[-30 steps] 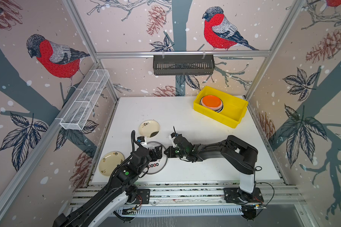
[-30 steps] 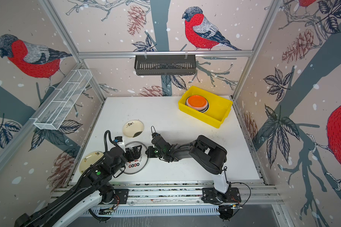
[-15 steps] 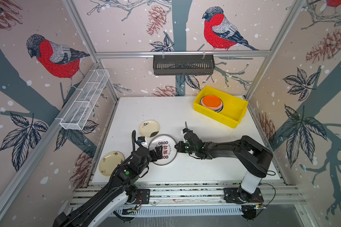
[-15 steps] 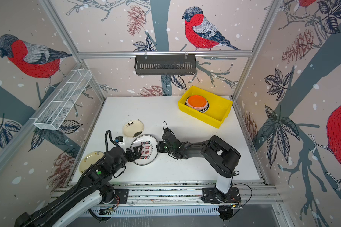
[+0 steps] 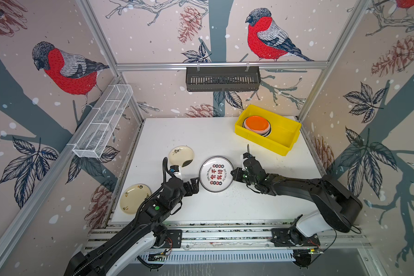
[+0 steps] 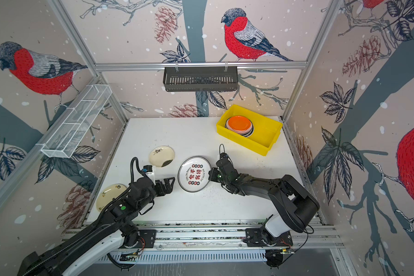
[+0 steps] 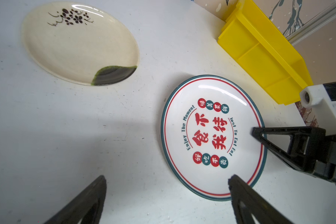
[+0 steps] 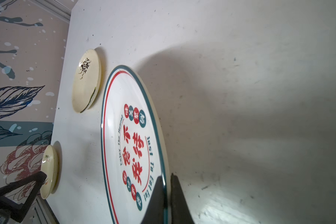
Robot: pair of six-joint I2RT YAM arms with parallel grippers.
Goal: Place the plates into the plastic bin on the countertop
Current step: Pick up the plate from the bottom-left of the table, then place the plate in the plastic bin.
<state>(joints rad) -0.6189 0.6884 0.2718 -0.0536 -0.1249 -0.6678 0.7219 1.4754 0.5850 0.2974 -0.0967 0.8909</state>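
Now right tool (image 5: 234, 175) grips white plate (image 5: 216, 174) by its rim; left tool (image 5: 194, 186) spread wide

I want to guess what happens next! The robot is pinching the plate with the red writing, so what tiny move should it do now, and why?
Probably lift it a little: the right gripper is shut on the rim of the white red-lettered plate, the left gripper stands open beside it, and the yellow bin waits farther back.
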